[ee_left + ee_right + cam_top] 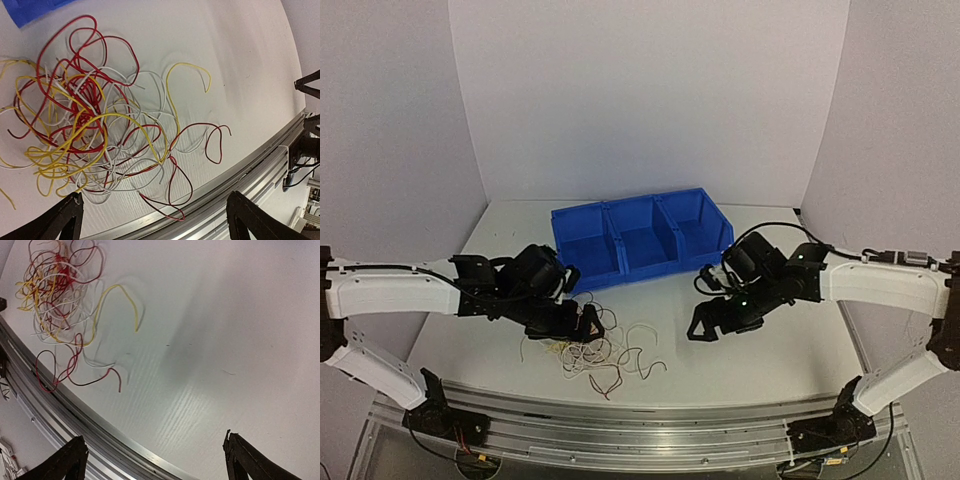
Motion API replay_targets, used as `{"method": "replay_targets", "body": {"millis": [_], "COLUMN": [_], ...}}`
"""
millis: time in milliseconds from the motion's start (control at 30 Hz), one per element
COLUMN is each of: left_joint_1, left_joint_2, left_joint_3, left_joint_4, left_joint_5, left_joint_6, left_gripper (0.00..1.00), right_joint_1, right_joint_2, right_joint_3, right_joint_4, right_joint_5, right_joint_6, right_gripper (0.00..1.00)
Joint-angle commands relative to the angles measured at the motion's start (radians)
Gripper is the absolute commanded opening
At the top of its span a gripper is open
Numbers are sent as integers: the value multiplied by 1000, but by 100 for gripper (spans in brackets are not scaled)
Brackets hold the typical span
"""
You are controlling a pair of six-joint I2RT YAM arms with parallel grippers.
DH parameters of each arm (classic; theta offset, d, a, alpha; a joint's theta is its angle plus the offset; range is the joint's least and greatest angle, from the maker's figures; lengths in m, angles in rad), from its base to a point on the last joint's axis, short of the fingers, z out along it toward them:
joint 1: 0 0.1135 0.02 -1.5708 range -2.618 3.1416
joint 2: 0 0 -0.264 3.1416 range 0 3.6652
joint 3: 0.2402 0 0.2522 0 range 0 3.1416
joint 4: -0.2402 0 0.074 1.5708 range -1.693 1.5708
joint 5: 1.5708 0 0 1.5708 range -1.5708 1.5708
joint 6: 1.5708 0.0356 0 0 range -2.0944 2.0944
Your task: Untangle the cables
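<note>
The cables are a loose tangle of thin white, dark red and yellow wires lying on the white table in front of the left arm. The left wrist view shows the tangle filling the upper left, with a dark red loop trailing toward the table's edge. My left gripper hovers over the tangle's left side, and its jaws are open and hold nothing. My right gripper is open over bare table to the right of the tangle. From the right wrist, the cables lie far off at the upper left, away from the gripper.
A blue bin with three compartments stands behind the tangle at the table's middle back; its corner shows in the left wrist view. An aluminium rail runs along the near edge, close to the outermost wire loops. Grey walls enclose the table.
</note>
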Motion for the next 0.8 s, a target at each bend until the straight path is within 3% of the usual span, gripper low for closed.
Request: {"method": "replay_targets", "body": {"millis": [0, 333, 500, 767], "left_joint_1": [-35, -57, -57, -57], "left_joint_2": [91, 166, 178, 67], "left_joint_3": [7, -3, -22, -99], "left_joint_4": [56, 24, 28, 52], "left_joint_5": [-4, -146, -170, -152], "left_joint_6": [-39, -136, -164, -156], "left_gripper": [98, 89, 78, 79], "right_joint_1": [121, 249, 261, 270], "right_joint_2": [114, 388, 466, 566], "right_joint_3": [99, 281, 328, 379], "right_joint_4": [124, 186, 187, 187], "right_joint_5": [4, -14, -4, -8], "right_joint_6": [-4, 23, 32, 56], "right_gripper": [90, 77, 75, 59]}}
